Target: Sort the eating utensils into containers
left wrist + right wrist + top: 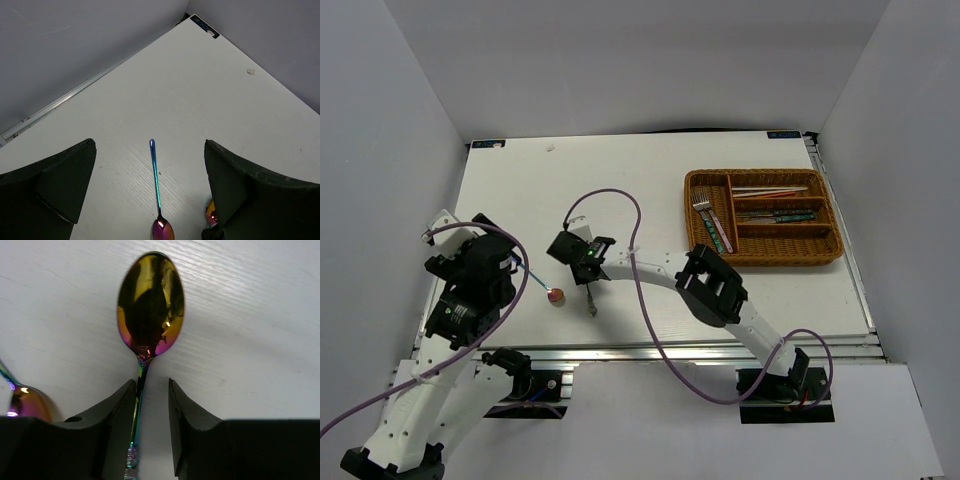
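Most cutlery already lies in the wicker tray (770,257) at upper right: forks (702,205), knives (775,214), chopsticks (770,190). Two pieces are left on the table (520,190), lower centre-left. The right pincer (151,390) straddles the gold spoon (150,305) at its handle, jaws narrowed but not yet pinching. The left pincer (149,150) hangs spread wide over the blue-handled spoon (156,185).

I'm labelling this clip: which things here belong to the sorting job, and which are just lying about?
Job: wicker tray; cutlery in it; gold-bowled spoon; blue-handled spoon.
Lying about: white scrap; corner sticker.
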Action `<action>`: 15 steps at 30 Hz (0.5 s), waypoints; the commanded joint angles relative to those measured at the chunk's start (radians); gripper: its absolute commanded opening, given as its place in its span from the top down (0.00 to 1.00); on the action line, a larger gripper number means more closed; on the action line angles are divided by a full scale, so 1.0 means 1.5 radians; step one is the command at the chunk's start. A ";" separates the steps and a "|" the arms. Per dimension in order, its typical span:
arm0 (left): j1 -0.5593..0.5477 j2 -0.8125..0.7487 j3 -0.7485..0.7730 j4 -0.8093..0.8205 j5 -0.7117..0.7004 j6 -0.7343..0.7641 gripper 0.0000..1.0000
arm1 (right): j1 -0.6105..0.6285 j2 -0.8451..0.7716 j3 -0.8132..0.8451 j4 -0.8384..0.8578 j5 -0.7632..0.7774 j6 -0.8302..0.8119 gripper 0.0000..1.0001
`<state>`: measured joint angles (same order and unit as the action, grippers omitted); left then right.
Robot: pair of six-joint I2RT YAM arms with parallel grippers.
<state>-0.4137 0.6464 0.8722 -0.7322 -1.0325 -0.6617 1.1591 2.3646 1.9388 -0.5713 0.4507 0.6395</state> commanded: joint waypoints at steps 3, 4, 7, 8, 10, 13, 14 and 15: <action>0.003 -0.012 -0.007 0.008 0.004 0.007 0.02 | -0.030 -0.005 -0.091 -0.104 0.012 -0.103 0.70; 0.003 -0.012 -0.008 0.008 0.005 0.006 0.02 | -0.033 -0.023 -0.112 -0.077 0.003 -0.129 0.72; 0.003 -0.012 -0.008 0.008 0.007 0.007 0.02 | -0.046 -0.058 -0.185 -0.038 -0.050 -0.201 0.74; 0.003 -0.012 -0.007 0.008 0.007 0.006 0.02 | -0.049 -0.064 -0.197 -0.017 -0.069 -0.214 0.77; 0.003 -0.012 -0.007 0.008 0.007 0.008 0.02 | -0.057 -0.070 -0.219 -0.004 -0.105 -0.247 0.78; 0.003 -0.014 -0.007 0.005 0.005 0.006 0.02 | -0.076 -0.060 -0.234 0.008 -0.163 -0.289 0.81; 0.003 -0.014 -0.008 0.006 0.006 0.006 0.02 | -0.081 -0.056 -0.237 0.011 -0.182 -0.296 0.81; 0.003 -0.016 -0.008 0.005 0.006 0.007 0.02 | -0.088 -0.048 -0.237 0.006 -0.187 -0.306 0.81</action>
<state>-0.4137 0.6327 0.8700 -0.7315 -1.0302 -0.6617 1.0534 2.1960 1.6596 -0.4744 0.2932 0.2913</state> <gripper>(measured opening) 0.979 0.190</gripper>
